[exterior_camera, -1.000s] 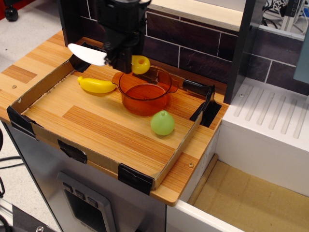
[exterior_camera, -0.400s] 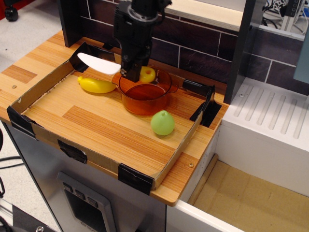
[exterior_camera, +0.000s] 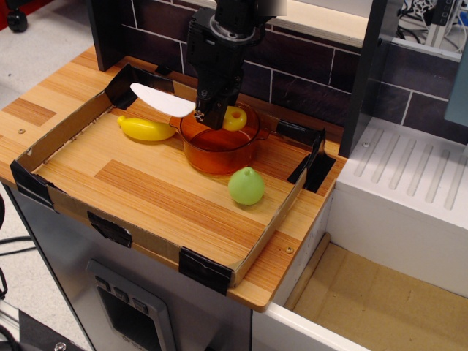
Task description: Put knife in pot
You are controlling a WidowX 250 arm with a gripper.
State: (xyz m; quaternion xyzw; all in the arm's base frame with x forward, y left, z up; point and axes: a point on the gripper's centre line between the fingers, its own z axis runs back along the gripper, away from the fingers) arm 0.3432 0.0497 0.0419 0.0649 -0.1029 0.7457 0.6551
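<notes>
Holding the knife [exterior_camera: 179, 102] over the pot [exterior_camera: 219, 146], the gripper [exterior_camera: 212, 115] hangs near the back edge of the worktop, jaws pinching the knife about where blade meets handle, though the exact contact is hard to see. The yellow handle lies over the pot's opening; the white blade juts out leftward past the rim, above the banana [exterior_camera: 146, 129]. The carry looks nearly complete; lowering and release remain. The pot's rim, the dark wall [exterior_camera: 292, 66] close behind and the cardboard border [exterior_camera: 66, 131] limit movement; open board lies toward the front edge, near the pear [exterior_camera: 246, 186].
</notes>
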